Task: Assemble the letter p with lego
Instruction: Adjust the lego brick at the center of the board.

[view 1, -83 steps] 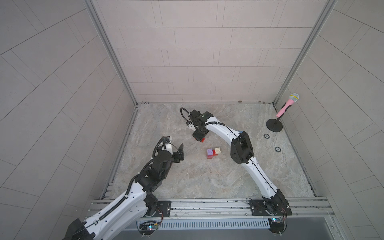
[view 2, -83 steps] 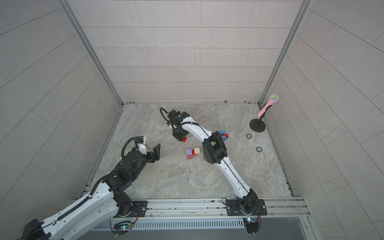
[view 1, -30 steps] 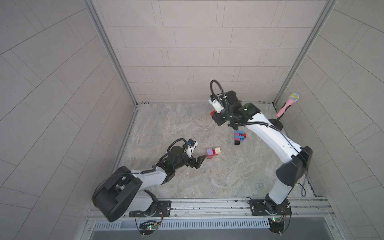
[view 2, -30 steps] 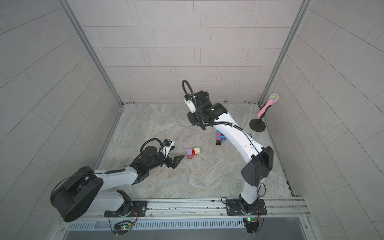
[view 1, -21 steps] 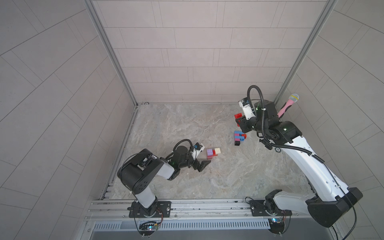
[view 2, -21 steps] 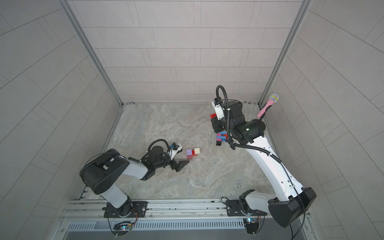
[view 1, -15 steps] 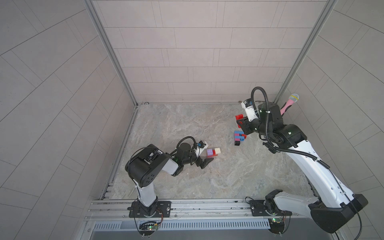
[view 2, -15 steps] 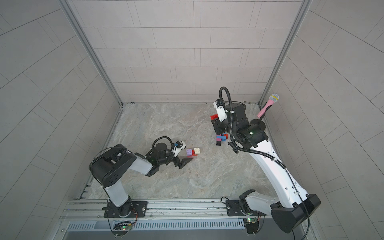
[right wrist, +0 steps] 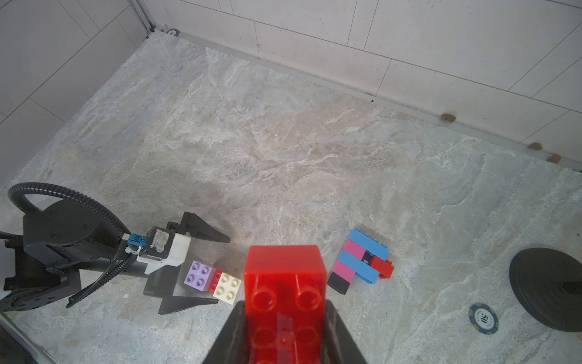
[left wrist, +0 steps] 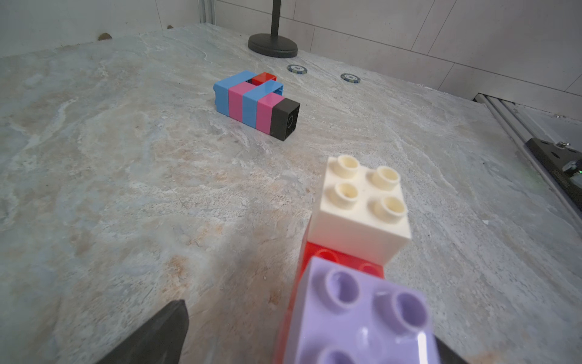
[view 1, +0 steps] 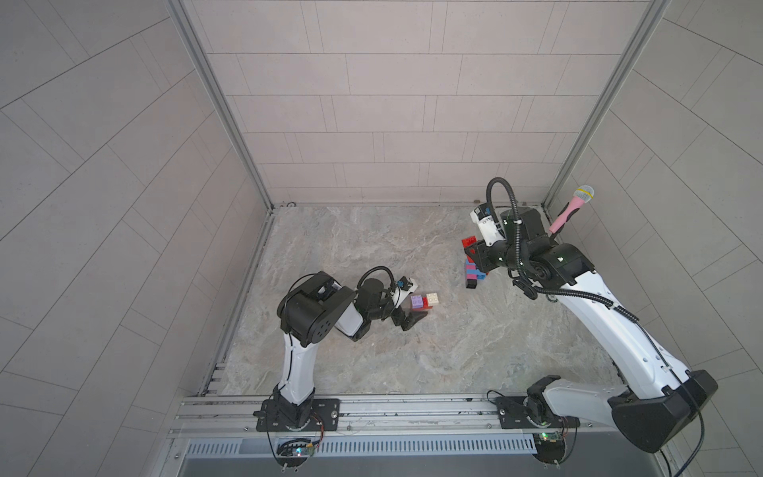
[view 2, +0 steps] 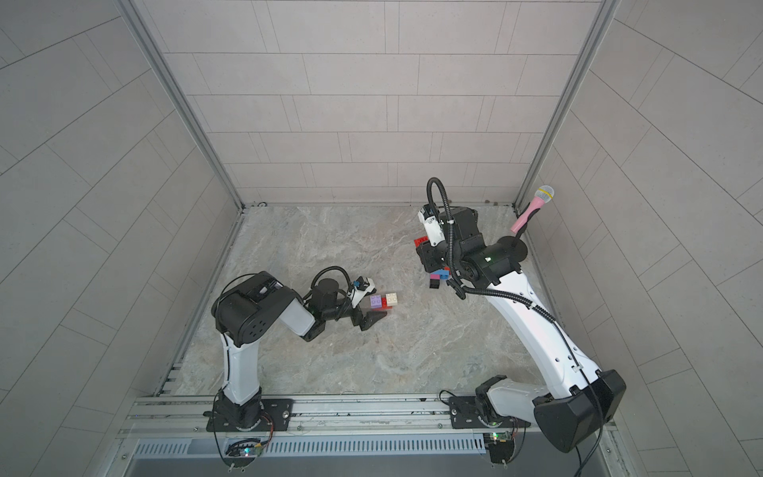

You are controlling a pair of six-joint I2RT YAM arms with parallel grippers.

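**Right pincer (view 1: 470,249) held red brick (view 1: 468,240); left pincer (right wrist: 222,271) gaped.**
Studs needed squaring with striped stack (view 1: 472,272) at six o'clock.

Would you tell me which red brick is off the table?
The red brick clamped in the right gripper's jaws; the red one beneath the lilac brick and another in the blue-pink stack rest on the table.

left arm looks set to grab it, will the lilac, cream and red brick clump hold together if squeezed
Probably: lilac brick and cream brick sit pressed onto the red brick, so it should lift as one. Glossy plastic may slip in the left gripper. Low and flat, it should slide, not roll.
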